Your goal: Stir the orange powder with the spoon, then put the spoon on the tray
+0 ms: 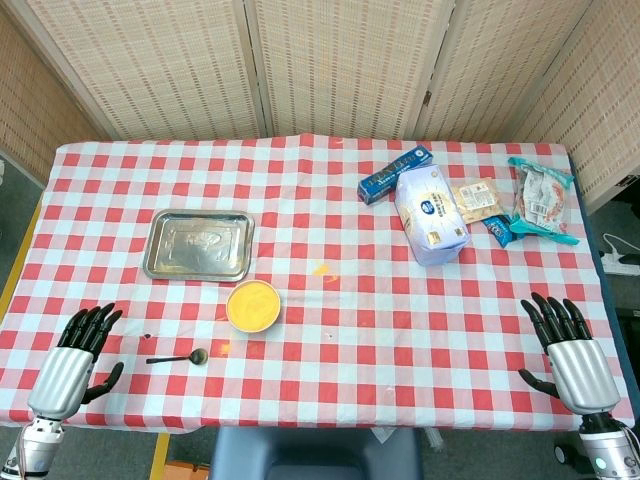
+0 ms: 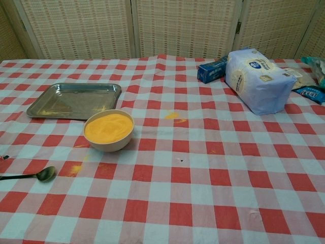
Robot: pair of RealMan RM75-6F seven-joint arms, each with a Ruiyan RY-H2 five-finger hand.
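A small bowl of orange powder [image 1: 252, 305] [image 2: 108, 130] stands on the checked cloth just in front of the steel tray [image 1: 198, 245] [image 2: 74, 100]. A dark metal spoon [image 1: 178, 358] [image 2: 31, 176] lies flat on the cloth left of and nearer than the bowl, its handle pointing left. My left hand [image 1: 72, 362] is held open above the near left edge, fingers spread, a short way left of the spoon's handle and apart from it. My right hand [image 1: 572, 352] is open at the near right edge, far from everything. Neither hand shows in the chest view.
A white-blue bag [image 1: 431, 214] [image 2: 259, 80], a blue box [image 1: 394, 173] [image 2: 212, 70] and several snack packets [image 1: 540, 200] lie at the far right. Spilled orange powder [image 1: 320, 268] [image 2: 172, 115] marks the cloth right of the bowl. A folding screen stands behind the table.
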